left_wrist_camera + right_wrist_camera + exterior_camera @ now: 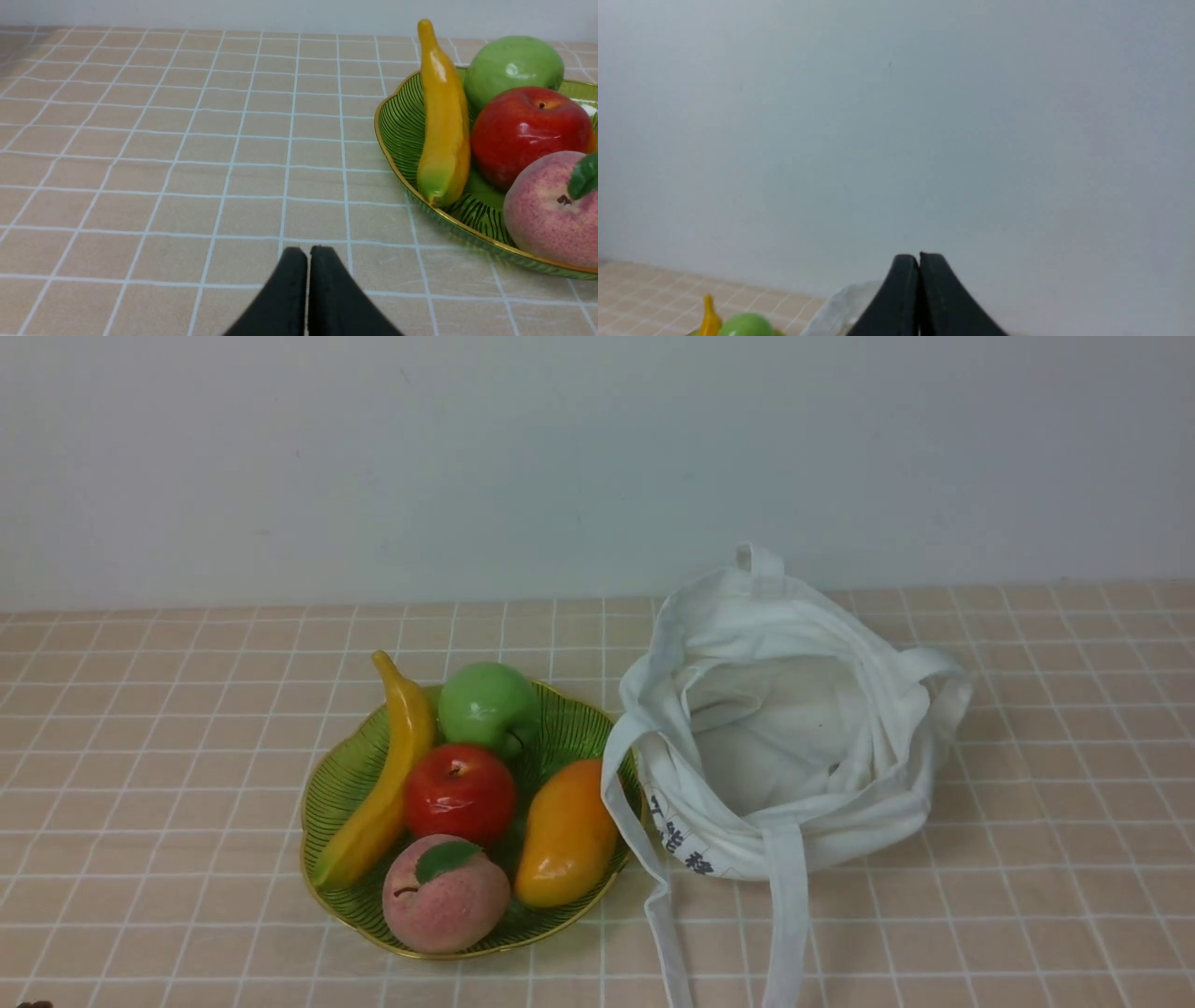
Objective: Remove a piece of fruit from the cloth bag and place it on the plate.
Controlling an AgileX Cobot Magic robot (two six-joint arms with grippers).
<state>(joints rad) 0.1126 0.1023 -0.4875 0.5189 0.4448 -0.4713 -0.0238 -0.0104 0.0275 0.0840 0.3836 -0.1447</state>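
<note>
The green apple (487, 706) lies on the plate (316, 807), at its far side, behind the red apple (459, 793). The banana (397, 756) lies to its left; the peach (444, 901) and mango (568, 831) are nearer the front. Right of the plate, the bag (868, 831) gapes open. The left gripper (309, 249) and right gripper (920, 255) both have their fingers together, holding nothing.

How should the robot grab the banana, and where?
I'd pinch the banana around its middle, from above. It's long and slim there, and its left side looks free. The red apple crowds its right side, so one finger may need to squeeze in carefully.
</note>
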